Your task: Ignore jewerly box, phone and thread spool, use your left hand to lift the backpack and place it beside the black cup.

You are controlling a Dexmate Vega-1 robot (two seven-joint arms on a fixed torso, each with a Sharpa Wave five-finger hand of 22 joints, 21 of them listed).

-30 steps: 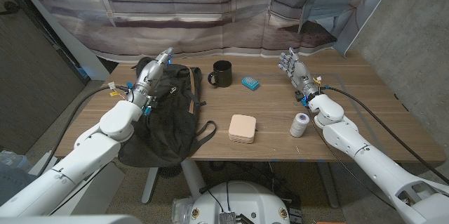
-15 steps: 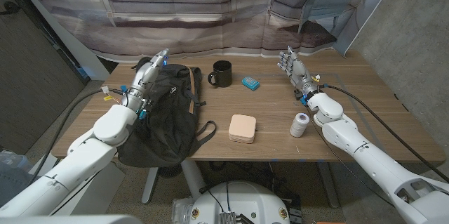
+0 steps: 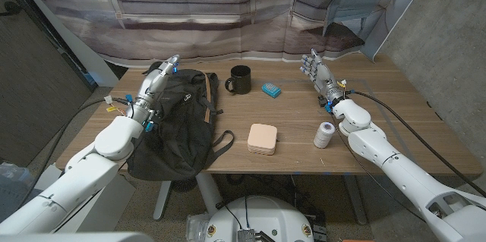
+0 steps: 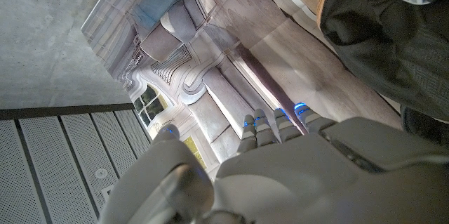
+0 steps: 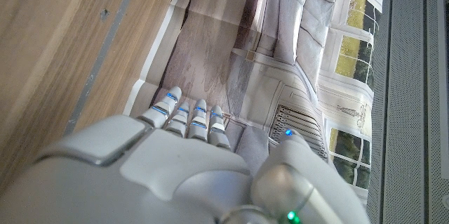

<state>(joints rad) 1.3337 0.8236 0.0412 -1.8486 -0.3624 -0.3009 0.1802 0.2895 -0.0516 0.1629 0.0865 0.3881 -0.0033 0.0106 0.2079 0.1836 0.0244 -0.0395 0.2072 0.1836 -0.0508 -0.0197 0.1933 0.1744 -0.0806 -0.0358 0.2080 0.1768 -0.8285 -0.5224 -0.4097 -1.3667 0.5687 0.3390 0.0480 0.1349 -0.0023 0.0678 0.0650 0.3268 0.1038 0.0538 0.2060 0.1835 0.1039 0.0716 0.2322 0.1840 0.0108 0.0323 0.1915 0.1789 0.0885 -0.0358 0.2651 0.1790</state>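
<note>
1. Head view: backpack [image 3: 180,124] lies on the left part of the wooden table [image 3: 395,105], its lower end hanging over the near edge.
2. Left hand [image 3: 156,83] sits at the backpack's far left corner, fingers extended and apart, holding nothing; contact with the fabric cannot be told.
3. Black cup [image 3: 240,80] stands just right of the backpack's top, apart from it.
4. Right hand [image 3: 316,70] is raised at the far right, fingers spread, holding nothing.
5. Left wrist view: backpack fabric [image 4: 386,34] lies at the upper right.
</note>
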